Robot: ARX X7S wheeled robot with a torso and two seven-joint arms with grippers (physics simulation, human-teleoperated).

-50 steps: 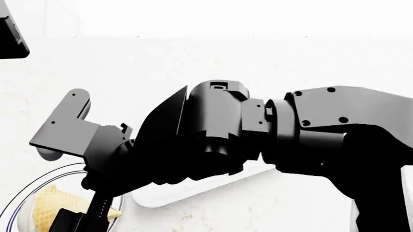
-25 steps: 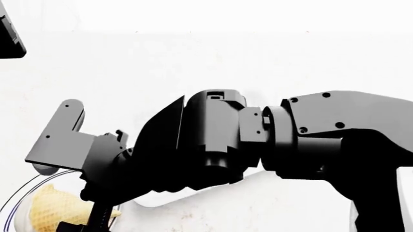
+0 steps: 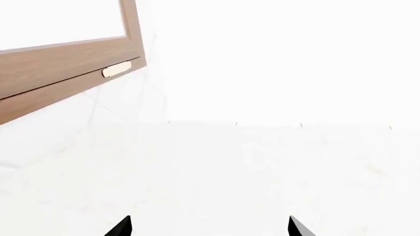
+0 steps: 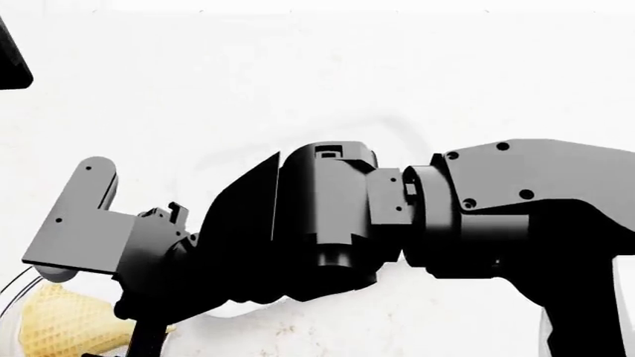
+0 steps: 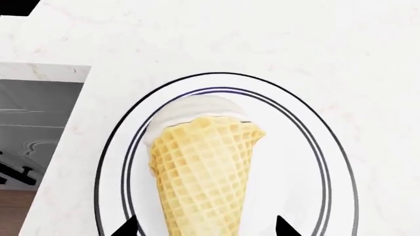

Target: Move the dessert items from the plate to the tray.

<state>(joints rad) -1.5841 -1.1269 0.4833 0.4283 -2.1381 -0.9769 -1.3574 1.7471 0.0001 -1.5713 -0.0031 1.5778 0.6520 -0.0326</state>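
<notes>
The tan waffle cone [image 5: 203, 167] with white ice cream [image 5: 194, 110] lies on a round white plate [image 5: 308, 162] with dark rim rings. My right gripper [image 5: 203, 231] is open above it, one fingertip on each side of the cone's narrow part, not touching it. In the head view the cone [image 4: 65, 323] shows at the lower left under the right gripper [image 4: 139, 338]. A strip of the white tray [image 4: 233, 309] shows beneath the right arm. My left gripper [image 3: 210, 228] is open and empty over bare counter. The egg-shaped scoop with sauce is out of view.
The counter's edge and a grey cabinet front [image 5: 33, 108] lie beside the plate in the right wrist view. A wooden wall cabinet [image 3: 59, 69] with a pale handle hangs ahead of the left gripper. The right arm [image 4: 447, 223] blocks much of the head view.
The head view has shifted, so the back wall line has risen in the picture. The right gripper and wrist have moved left and lower, and the plate and cone sit nearer the corner.
</notes>
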